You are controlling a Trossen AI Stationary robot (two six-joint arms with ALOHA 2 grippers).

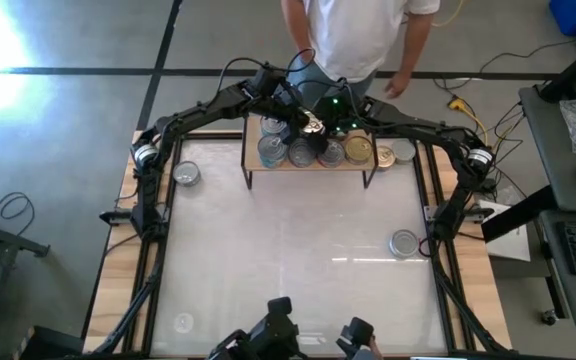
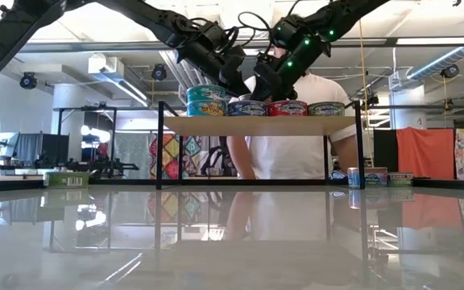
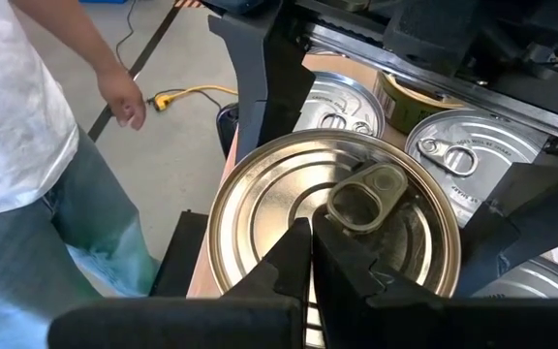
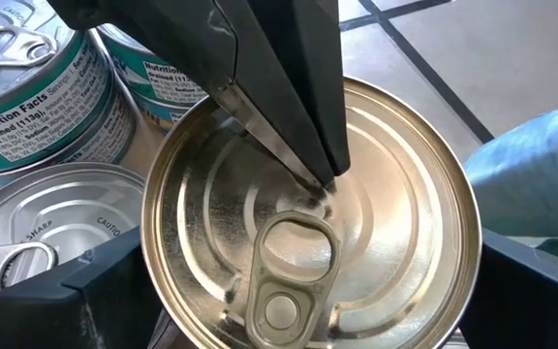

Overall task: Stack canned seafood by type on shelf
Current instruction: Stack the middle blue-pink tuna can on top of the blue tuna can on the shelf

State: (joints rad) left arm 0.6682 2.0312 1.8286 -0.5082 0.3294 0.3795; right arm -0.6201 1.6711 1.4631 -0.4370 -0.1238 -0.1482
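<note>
A gold-topped tin (image 1: 314,125) sits level over the light-wood shelf (image 1: 313,166) at the table's far edge, between my two grippers. My right gripper (image 4: 313,286) is open around it. My left gripper (image 3: 310,233) is shut, its tips down on the tin's lid. On the shelf (image 2: 256,126) stand two stacked teal tins (image 2: 208,100), a blue tin (image 2: 246,108), a red tin (image 2: 288,108) and a green tin (image 2: 326,109). Loose tins lie on the white table at its left (image 1: 187,174) and right (image 1: 404,243). My left gripper touches the middle of the gold lid (image 4: 329,199) with its shut fingertips (image 4: 303,145), just beside the pull tab (image 3: 366,199). It comes slanting down from the table's left side. My right gripper spans the tin at its round side wall, one finger (image 4: 95,291) at the rim (image 4: 153,242) and the other (image 4: 536,281) opposite. It comes from the table's right. The tin stays level, lid up; what is under it is hidden.
A person in a white shirt (image 1: 353,35) stands right behind the shelf, one hand (image 1: 398,85) near the right arm. Two more tins (image 1: 396,154) sit beside the shelf's right end. The table's near and middle parts (image 1: 298,260) hold nothing but the loose tins.
</note>
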